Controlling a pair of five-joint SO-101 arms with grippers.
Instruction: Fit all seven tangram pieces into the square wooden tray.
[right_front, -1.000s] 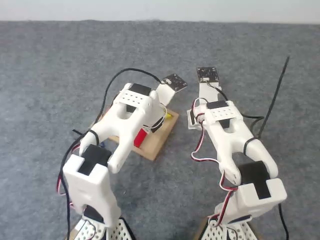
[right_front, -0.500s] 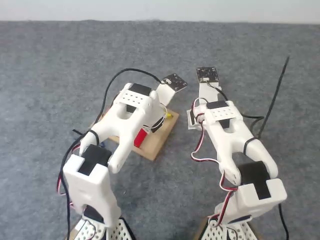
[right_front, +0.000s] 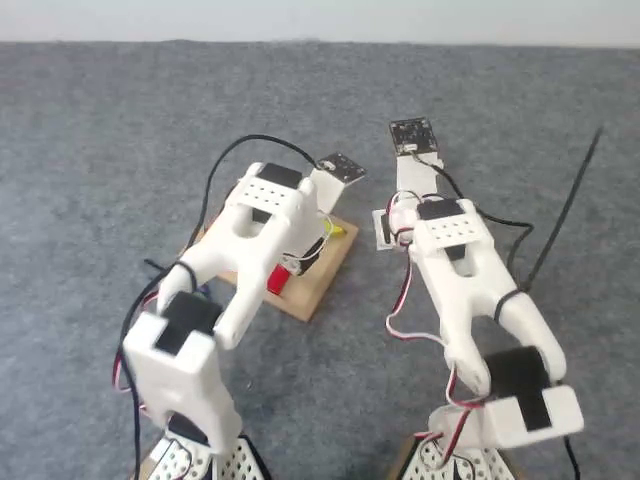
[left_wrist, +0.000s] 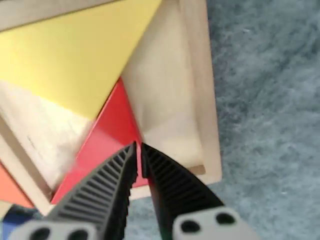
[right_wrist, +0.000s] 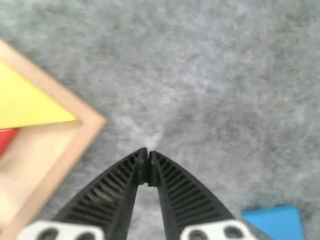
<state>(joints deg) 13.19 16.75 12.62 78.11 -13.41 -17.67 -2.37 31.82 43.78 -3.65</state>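
Note:
The square wooden tray (right_front: 318, 283) lies under the left arm in the high view. In the left wrist view a yellow triangle (left_wrist: 75, 55) and a red piece (left_wrist: 107, 135) lie in the tray (left_wrist: 205, 100), with bare wood beside them. My left gripper (left_wrist: 138, 147) is shut, its tips just over the red piece's right edge. My right gripper (right_wrist: 148, 152) is shut with nothing in it, over grey carpet just outside the tray's corner (right_wrist: 92, 122). A blue piece (right_wrist: 275, 222) lies on the carpet near it. An orange piece (left_wrist: 10, 187) shows at the tray's edge.
Grey carpet (right_front: 120, 130) covers the whole table. Black cables (right_front: 560, 210) trail from both arms. Both arm bases (right_front: 200, 450) stand at the near edge.
The right arm has swung slightly to the right and stretched farther from its base. The left arm has barely shifted.

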